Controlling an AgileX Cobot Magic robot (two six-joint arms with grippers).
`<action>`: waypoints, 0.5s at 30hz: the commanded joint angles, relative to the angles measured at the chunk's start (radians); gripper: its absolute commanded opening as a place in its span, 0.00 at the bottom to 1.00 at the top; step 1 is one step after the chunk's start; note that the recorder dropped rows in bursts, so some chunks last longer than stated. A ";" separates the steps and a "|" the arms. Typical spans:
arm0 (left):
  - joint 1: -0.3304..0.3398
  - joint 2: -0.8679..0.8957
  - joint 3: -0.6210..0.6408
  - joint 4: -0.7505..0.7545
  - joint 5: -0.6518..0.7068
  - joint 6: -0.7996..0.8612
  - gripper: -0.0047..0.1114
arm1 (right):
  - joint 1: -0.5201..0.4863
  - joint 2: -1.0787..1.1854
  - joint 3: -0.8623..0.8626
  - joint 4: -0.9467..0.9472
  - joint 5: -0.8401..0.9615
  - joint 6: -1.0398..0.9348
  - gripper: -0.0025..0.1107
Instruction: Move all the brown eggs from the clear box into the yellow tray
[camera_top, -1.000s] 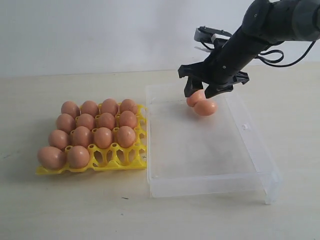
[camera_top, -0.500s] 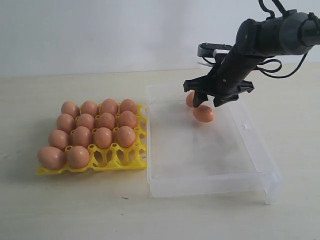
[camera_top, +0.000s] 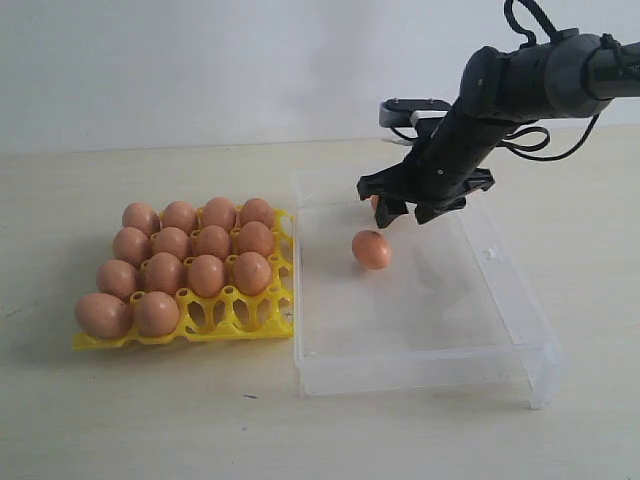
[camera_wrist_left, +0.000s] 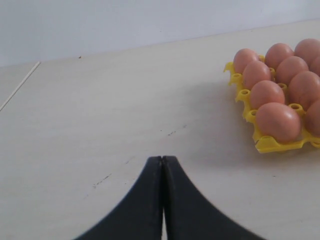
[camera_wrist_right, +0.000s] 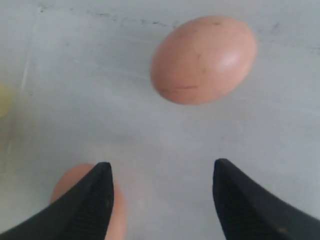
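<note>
The clear box (camera_top: 420, 375) holds two brown eggs. One egg (camera_top: 371, 249) (camera_wrist_right: 204, 59) lies loose on the box floor. The other egg (camera_top: 376, 203) (camera_wrist_right: 69, 181) is mostly hidden behind a finger of my right gripper (camera_top: 405, 213) (camera_wrist_right: 162, 167). That gripper hangs open over the back of the box, with nothing between its fingers. The yellow tray (camera_top: 240, 325) (camera_wrist_left: 267, 145) to the left of the box carries several brown eggs (camera_top: 206, 275) (camera_wrist_left: 278, 121), and two front cups are bare. My left gripper (camera_wrist_left: 162, 159) is shut and empty, fairly high over the bare table beside the tray.
The pale table (camera_top: 150, 420) runs all round the tray and the box. A light wall (camera_top: 200, 60) stands behind it. The box's near right corner has a small rim tab (camera_top: 545, 385).
One egg has rolled away from the right gripper, across the box floor toward the tray side and the front. The right gripper moved slightly lower and stayed open.
</note>
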 joint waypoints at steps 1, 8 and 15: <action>-0.006 0.001 -0.004 -0.002 -0.009 -0.005 0.04 | 0.050 0.001 0.001 0.044 0.004 -0.021 0.52; -0.006 0.001 -0.004 -0.002 -0.009 -0.005 0.04 | 0.143 -0.015 0.001 0.043 0.012 -0.043 0.52; -0.006 0.001 -0.004 -0.002 -0.009 -0.005 0.04 | 0.171 -0.021 0.001 0.125 0.058 -0.043 0.52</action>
